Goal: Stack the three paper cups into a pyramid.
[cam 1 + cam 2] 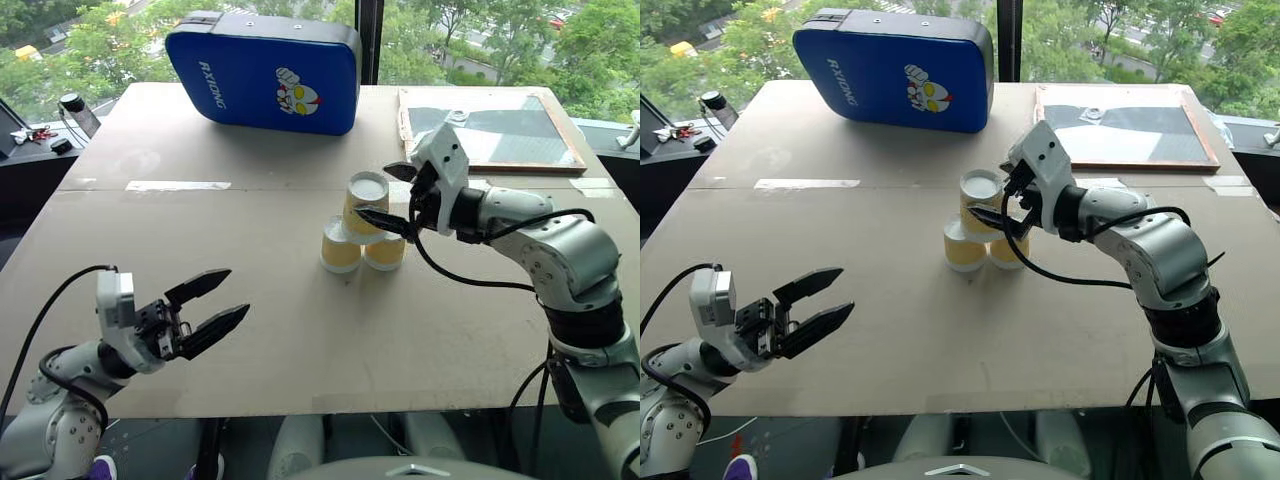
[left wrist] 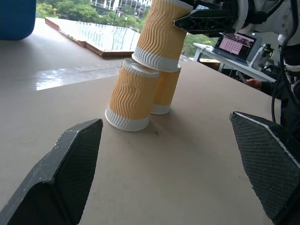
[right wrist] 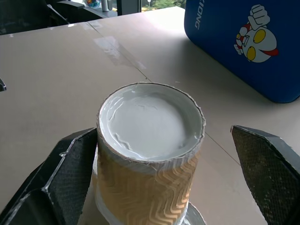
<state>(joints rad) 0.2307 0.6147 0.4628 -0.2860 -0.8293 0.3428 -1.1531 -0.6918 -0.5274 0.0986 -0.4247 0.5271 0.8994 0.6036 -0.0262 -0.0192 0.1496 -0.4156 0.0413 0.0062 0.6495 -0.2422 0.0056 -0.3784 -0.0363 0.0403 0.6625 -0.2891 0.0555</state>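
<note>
While the right pincer stands spread around the top cup, one finger close beside its wall and the other well off, we judge the cup released. That cup sits upside down across the two lower cups, which stand inverted and touching, centre of the head frame on the tabletop. The left pincer, lower left, hangs open and empty. The pyramid looks built; what remains, we judge, is drawing the right arm clear without nudging it. A blue case stands upper left.
</note>
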